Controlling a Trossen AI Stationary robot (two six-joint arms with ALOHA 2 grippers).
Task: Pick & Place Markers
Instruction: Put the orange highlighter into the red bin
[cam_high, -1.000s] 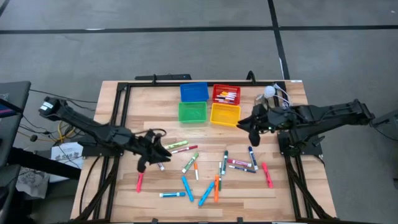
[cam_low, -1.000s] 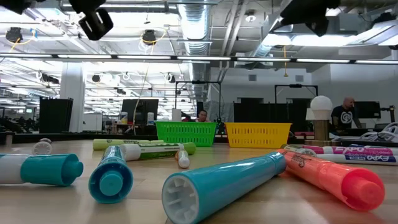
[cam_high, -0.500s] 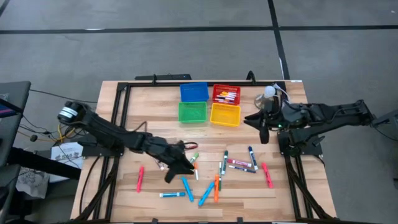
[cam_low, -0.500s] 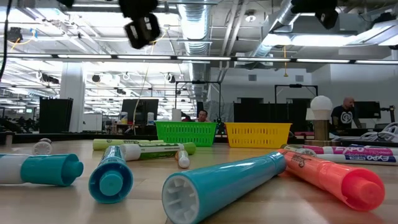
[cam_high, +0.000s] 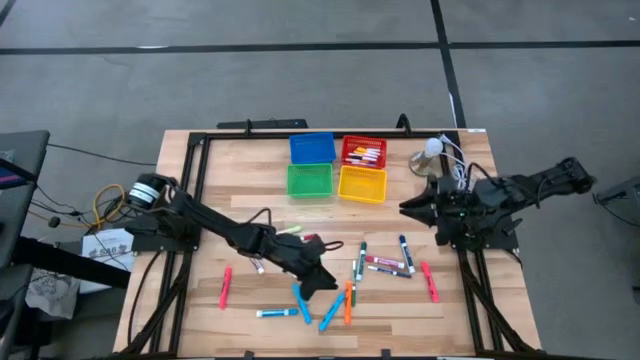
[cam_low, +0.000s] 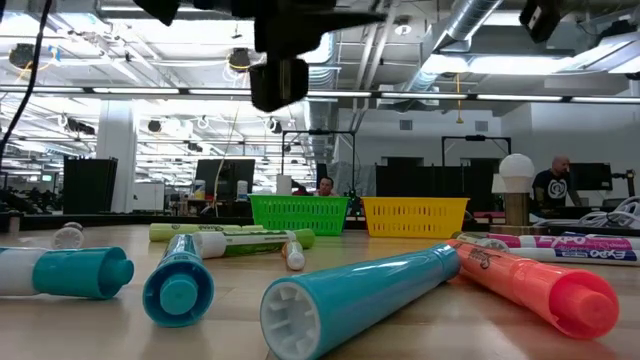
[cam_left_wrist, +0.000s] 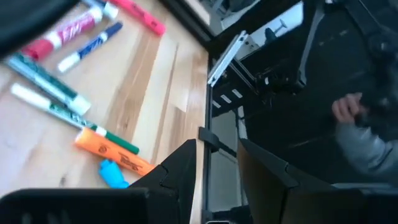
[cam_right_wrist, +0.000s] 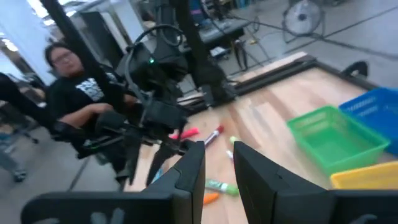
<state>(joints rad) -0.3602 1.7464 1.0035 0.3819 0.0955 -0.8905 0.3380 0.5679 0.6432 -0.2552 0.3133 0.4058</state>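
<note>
The left claw (cam_high: 322, 283) has swung from the worktop's (cam_high: 230, 165) left side to its middle, hovering over the scattered markers (cam_high: 385, 264), fingers slightly apart, holding nothing. The right claw (cam_high: 408, 207) has pulled back toward the right edge, narrowly parted, empty too.

Two dark, jointed, cabled arms

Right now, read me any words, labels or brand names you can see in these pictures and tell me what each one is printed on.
"EXPO": on the white marker lying at the far right in the low view; its smaller print is unreadable.
Dark print on the orange-pink marker in the low view: too blurred to read.
White lettering on the red marker in the left wrist view: too blurred to read.
Nothing else is legible.
</note>
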